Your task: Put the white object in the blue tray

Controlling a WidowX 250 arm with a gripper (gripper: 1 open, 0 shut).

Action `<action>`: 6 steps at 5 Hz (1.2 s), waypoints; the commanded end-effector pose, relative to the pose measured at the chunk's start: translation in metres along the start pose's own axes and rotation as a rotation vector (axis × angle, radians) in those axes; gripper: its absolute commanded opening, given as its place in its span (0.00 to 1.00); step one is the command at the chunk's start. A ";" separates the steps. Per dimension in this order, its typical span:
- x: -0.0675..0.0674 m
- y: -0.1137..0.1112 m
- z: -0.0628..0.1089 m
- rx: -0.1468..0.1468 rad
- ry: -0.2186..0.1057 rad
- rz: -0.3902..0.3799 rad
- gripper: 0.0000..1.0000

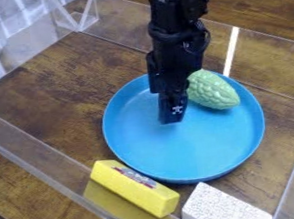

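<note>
The white object point(230, 210), a speckled white block, lies at the bottom edge of the camera view, just outside the blue tray point(148, 147) and partly cut off by the frame. The tray is a wide round blue dish in the middle of the wooden table. My black gripper point(173, 111) hangs upright over the tray's centre, its tips close to the tray floor. Its fingers stand open with nothing between them. It is well apart from the white object.
A bumpy green object point(215, 89) lies in the tray's back right, just right of the gripper. A yellow block point(129, 187) rests at the front left beside the tray. Clear plastic walls point(35, 160) fence the table's left and front.
</note>
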State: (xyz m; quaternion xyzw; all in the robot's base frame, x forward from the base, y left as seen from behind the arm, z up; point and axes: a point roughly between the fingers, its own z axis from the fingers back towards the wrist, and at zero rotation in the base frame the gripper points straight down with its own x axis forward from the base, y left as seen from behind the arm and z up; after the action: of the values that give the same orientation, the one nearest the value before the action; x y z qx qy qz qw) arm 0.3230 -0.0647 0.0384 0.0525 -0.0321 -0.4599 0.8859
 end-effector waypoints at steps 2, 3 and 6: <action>0.008 0.002 0.001 0.027 -0.032 -0.022 1.00; 0.008 0.000 -0.005 0.028 -0.030 -0.036 1.00; 0.008 -0.001 -0.019 0.027 -0.024 -0.058 1.00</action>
State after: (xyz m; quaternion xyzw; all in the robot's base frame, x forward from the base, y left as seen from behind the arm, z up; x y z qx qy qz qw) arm 0.3310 -0.0664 0.0223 0.0591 -0.0451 -0.4761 0.8763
